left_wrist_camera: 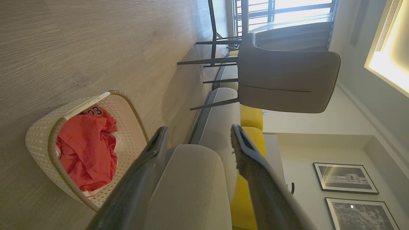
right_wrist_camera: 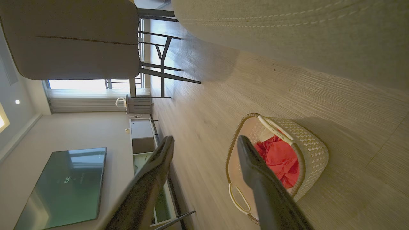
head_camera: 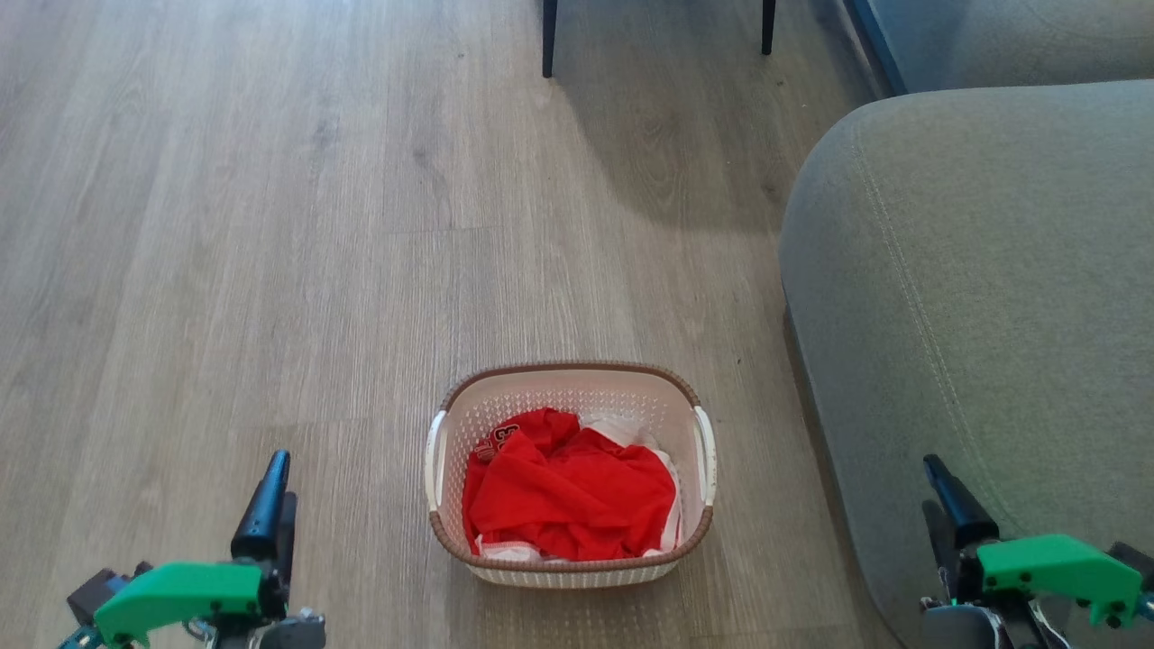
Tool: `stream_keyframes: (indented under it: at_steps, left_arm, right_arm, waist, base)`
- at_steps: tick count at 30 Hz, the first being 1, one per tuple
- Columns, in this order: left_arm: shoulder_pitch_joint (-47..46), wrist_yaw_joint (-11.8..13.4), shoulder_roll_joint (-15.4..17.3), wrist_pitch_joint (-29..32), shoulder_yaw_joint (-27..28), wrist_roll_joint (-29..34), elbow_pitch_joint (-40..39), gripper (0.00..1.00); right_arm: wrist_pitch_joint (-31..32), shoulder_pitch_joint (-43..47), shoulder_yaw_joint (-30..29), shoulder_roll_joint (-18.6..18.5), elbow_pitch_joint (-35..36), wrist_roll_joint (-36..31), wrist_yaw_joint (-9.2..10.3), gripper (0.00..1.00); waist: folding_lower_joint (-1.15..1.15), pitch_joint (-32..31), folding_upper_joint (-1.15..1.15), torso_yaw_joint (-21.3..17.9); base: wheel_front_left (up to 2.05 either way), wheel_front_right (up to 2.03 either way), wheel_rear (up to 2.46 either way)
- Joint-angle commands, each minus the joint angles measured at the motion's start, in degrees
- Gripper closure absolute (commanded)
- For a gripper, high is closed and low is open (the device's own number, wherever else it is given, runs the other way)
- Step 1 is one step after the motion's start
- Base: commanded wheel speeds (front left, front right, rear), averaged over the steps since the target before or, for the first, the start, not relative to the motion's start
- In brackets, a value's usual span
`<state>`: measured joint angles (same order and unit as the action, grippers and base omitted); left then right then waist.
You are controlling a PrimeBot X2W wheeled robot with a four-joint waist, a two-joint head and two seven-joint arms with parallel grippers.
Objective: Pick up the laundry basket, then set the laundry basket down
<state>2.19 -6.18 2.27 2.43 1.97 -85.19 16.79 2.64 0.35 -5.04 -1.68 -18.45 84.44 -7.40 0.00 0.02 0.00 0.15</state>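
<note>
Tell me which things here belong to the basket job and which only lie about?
Job: cream-white perforated plastic laundry basket with brown woven-look rim; left gripper; right gripper.
Lying about: red cloth garment inside the basket; grey fabric sofa; grey upholstered chair with dark legs.

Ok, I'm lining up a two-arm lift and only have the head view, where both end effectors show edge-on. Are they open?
Observer: In the left wrist view the left end effector is open, with nothing between its fingers.
Operator: And the right one?
Observer: In its own wrist view the right end effector is open as well, and empty.
Operator: What are those dark legs beyond the laundry basket?
Observer: The wrist views show a grey chair standing on dark legs there.
</note>
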Motion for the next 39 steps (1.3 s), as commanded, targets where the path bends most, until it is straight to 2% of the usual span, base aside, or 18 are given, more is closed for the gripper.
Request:
stream_keyframes:
  at_steps: [1,11,32,39]
  left_arm:
    - [-3.07,0.27,0.37,-0.56,-0.08,1.04,-2.50,0.00]
    - [-3.54,1.59,0.39,-2.24,-1.62,9.60,-5.17,0.00]
    - [-3.45,4.04,0.52,-5.76,-5.90,33.18,-8.22,0.00]
    - [-2.79,5.30,1.58,-6.93,-7.47,39.69,-8.63,0.00]
  right_arm:
    - [-0.72,-2.35,0.51,-0.42,2.16,-1.09,-0.02,0.00]
    - [-2.40,-2.57,1.71,-0.50,4.40,-9.56,-0.02,0.00]
    - [-5.93,-2.32,5.04,-0.66,7.71,-27.97,-0.04,0.00]
    - [-7.11,-2.07,6.36,-0.72,7.60,-33.91,-0.04,0.00]
  waist:
    - [0.00,0.01,0.00,0.01]
    - [0.00,0.03,0.00,0.06]
    - [0.00,0.05,0.00,0.14]
    - [0.00,-0.22,0.00,0.14]
  base:
    - [0.00,0.00,0.00]
    - [0.00,0.00,0.00]
    - [0.00,0.00,0.00]
    - [0.00,0.00,0.00]
